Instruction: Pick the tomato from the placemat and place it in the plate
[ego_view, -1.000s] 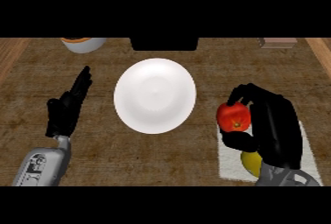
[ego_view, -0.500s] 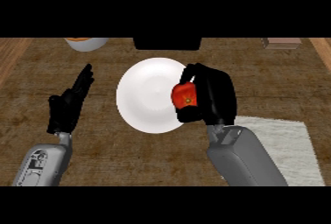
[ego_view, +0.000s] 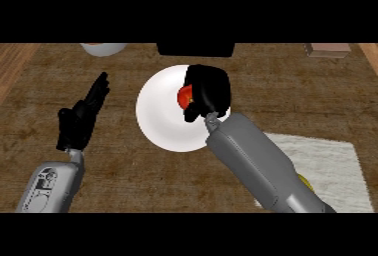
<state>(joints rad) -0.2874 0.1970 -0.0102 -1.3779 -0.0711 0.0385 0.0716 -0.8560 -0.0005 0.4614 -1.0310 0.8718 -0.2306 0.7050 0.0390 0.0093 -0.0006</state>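
One head view looks steeply down on the brown counter (ego_view: 295, 90) from close above, facing away from the robot's body. The left forearm (ego_view: 52, 185) and right forearm (ego_view: 255, 165) enter from the lower edge, unmirrored. The plate (ego_view: 159, 115) lies near the centre.
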